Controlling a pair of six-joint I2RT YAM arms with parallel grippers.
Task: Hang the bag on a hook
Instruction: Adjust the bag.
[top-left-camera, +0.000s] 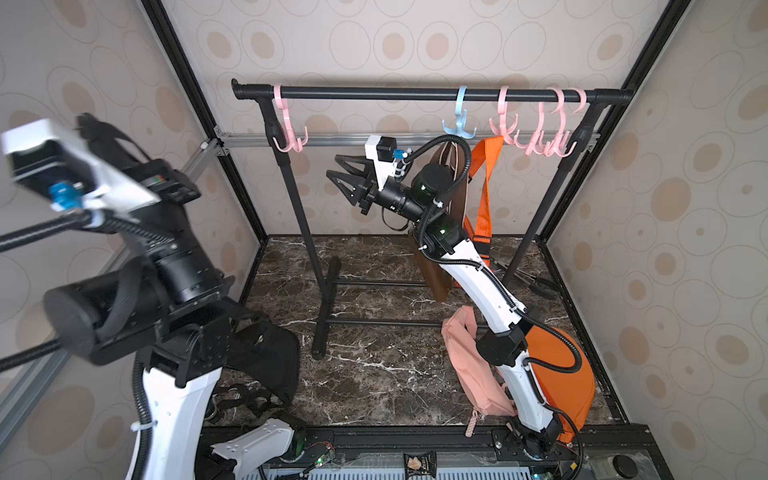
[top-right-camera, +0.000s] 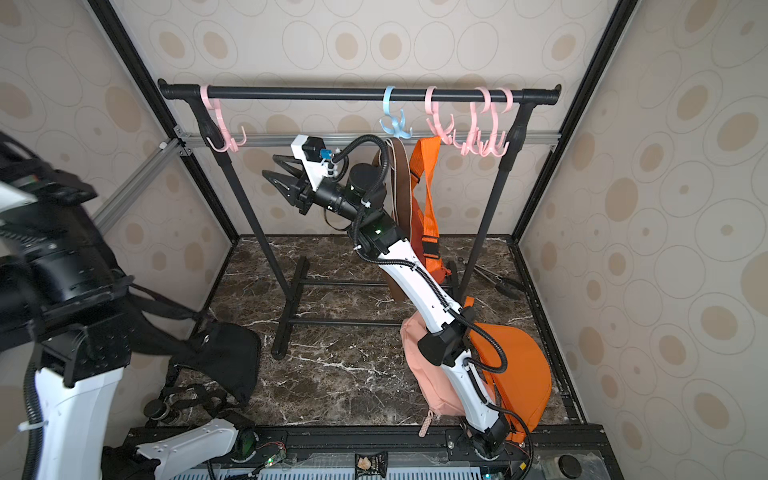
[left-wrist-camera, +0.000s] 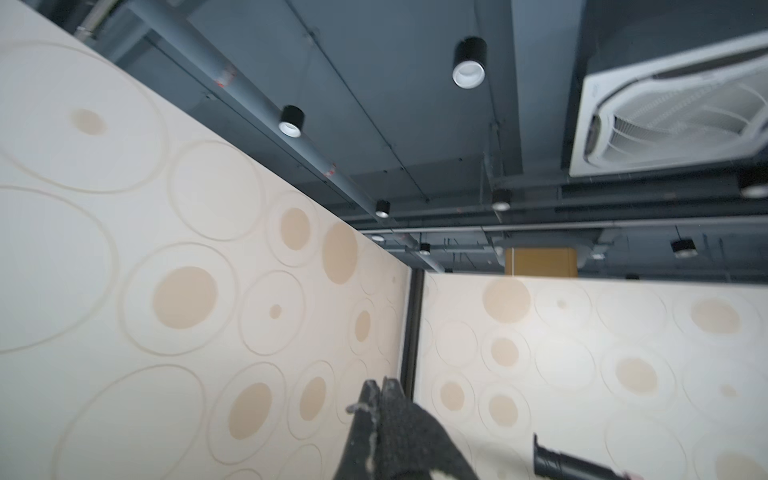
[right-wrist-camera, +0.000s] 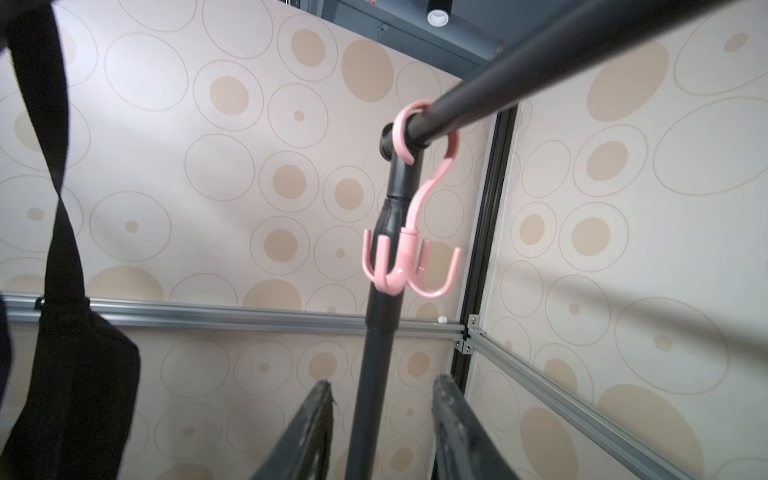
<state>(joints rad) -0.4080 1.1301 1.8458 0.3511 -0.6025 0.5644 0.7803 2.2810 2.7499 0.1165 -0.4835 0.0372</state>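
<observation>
A black bag (top-left-camera: 266, 357) (top-right-camera: 226, 361) hangs low at the near left, its straps running up over my left arm; it also shows in the right wrist view as the black bag (right-wrist-camera: 70, 395). My left gripper (left-wrist-camera: 380, 384) points up at the wall corner, shut, with nothing visible between the jaws; how the strap is caught is hidden. My right gripper (top-left-camera: 332, 165) (top-right-camera: 269, 165) (right-wrist-camera: 382, 382) stands open in mid-air, empty, facing the pink hook (top-left-camera: 289, 133) (top-right-camera: 224, 133) (right-wrist-camera: 409, 257) at the left end of the black rail (top-left-camera: 415, 93).
A brown bag (top-left-camera: 451, 199) hangs under the blue hook (top-left-camera: 459, 124). An orange strap (top-left-camera: 486, 183) hangs from a pink hook (top-left-camera: 503, 124). Several more pink hooks crowd the rail's right end. A pink bag (top-left-camera: 465, 357) and an orange bag (top-left-camera: 569, 382) lie on the marble floor.
</observation>
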